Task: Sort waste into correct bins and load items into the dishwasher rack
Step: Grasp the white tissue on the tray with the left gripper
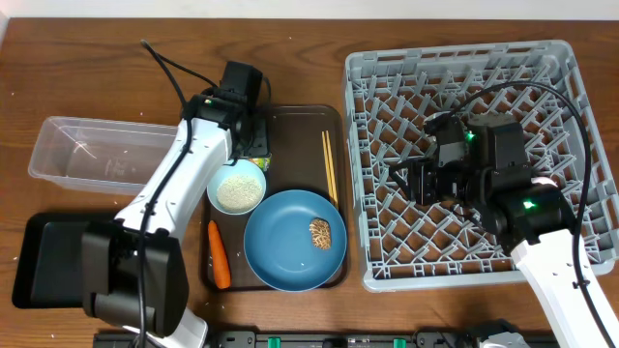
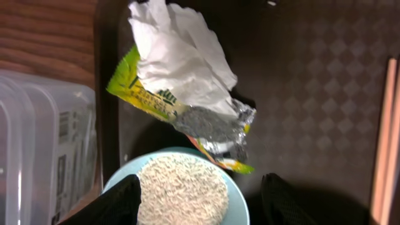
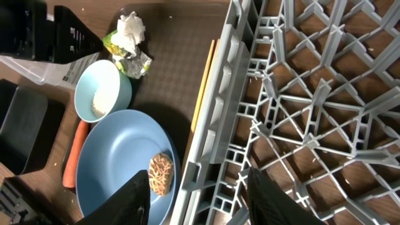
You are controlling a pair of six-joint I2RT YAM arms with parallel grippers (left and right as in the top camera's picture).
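Wore smooth white shells on the long links of the left arm [image 1: 189, 164] and the right arm [image 1: 566, 280], with boxy black housings at the joints. Showed a small green light [image 1: 208, 100] on the left arm's far black housing, and two more on the right arm's. Trailed thin black cables [image 1: 169, 63]: a pair off the left arm's far end, a long loop over the right arm. Ended, at the left gripper [image 2: 200, 181] and the right gripper [image 3: 199, 178], in matte black fingers [image 2: 119, 203] with a faintly grainy finish and rounded tips. Carried a big black block [image 1: 135, 280] at near left.
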